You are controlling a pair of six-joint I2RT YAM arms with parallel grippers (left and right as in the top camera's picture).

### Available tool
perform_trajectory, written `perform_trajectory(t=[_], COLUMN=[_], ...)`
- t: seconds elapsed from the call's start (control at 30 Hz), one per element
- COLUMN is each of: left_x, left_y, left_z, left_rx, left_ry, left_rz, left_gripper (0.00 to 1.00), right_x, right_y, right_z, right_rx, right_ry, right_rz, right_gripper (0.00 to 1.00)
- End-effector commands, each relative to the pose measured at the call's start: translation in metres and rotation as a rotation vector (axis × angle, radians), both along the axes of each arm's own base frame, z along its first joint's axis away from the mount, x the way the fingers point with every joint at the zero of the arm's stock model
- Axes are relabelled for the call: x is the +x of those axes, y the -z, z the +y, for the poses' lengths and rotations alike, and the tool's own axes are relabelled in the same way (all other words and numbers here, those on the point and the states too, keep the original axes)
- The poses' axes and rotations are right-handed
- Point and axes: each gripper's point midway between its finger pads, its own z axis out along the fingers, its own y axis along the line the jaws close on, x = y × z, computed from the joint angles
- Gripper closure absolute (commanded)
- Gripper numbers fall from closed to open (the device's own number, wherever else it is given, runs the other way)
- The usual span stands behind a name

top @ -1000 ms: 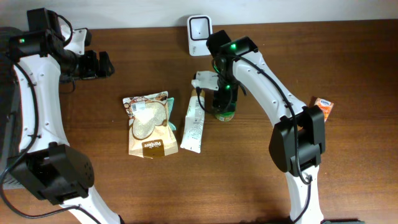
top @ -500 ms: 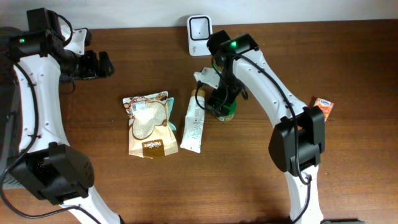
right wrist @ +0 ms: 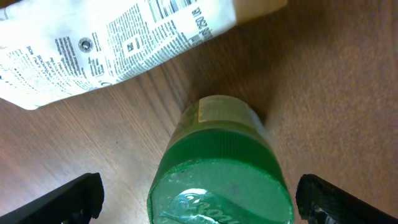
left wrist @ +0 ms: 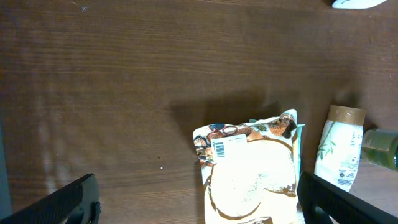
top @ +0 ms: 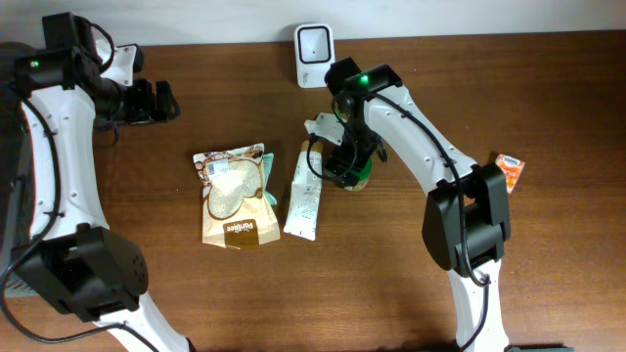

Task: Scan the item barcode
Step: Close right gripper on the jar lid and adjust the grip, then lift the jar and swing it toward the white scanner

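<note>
- My right claw (right wrist: 205, 200) is spread wide. Its dark fingertips (right wrist: 68, 198) sit far out on either side of the bottle (right wrist: 219, 180), with wood showing between them and it.
- The bottle stands upright on the table (top: 391, 264), just right of the white pouch. It is round, with a ribbed green cap, a crinkly sealed top and a pale label low on its body.
- The white pouch (right wrist: 106, 37) lies flat, glossy and covered in fine print, with a barcode near one end.
- The snack bag (left wrist: 249, 171) is a soft, wrinkled brown pouch with a barcode sticker at its upper left corner.
- The scanner (top: 313, 43), a white rounded box, is at the table's far edge.
- A small orange carton (top: 509, 168) lies well apart, on the right.
- My left claw (top: 156, 101) is also wide open, holding nothing, above bare wood-grain at the far left.
</note>
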Motion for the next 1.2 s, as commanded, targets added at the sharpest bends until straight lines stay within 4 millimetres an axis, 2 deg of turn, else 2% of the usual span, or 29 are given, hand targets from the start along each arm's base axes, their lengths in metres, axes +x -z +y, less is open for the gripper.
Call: perform_trajectory(t=[0.0,0.17,0.4,0.57,0.8,0.97,1.1,1.17], left_x=[-0.001,-0.001,-0.001,-0.001,-0.001,-0.001,-0.001,-0.001], left_y=[-0.012,-0.012,-0.012,-0.012,-0.012,-0.012,-0.012,-0.012], left_z=[-0.002,-0.002,-0.002,-0.002,-0.002,-0.002,-0.002,-0.002], left_rx=[0.005,0.005,0.005,0.005,0.005,0.005,0.005,0.005], left_ry=[0.018,0.018,0.018,0.018,0.018,0.018,0.018,0.018], left_rz=[-0.031,-0.031,-0.031,-0.031,-0.031,-0.031,-0.031,-0.031], left_gripper=[0.01,0.01,0.01,0.01,0.01,0.01,0.01,0.01], right_x=[-0.003,-0.004,0.006,0.012,0.014,0.013,0.012,0.008], right_y=[0.007,0.022,0.024,0.024,0.023,0.022,0.009,-0.008], right_z=[0.001,0.0,-0.007,-0.015,-0.019,-0.019,-0.015,-0.004], right_rx=[0.004,-0.01,0.0,0.002,-0.004,-0.007,0.009,0.069], right_ry=[-0.015,-0.015,0.012,0.067,0.189,0.28,0.372,0.377], right_rz=[0.02,0.053,0.032,0.027,0.04,0.05,0.071,0.109], right_gripper=[0.01,0.01,0.0,0.1,0.32,0.39,0.45,0.51])
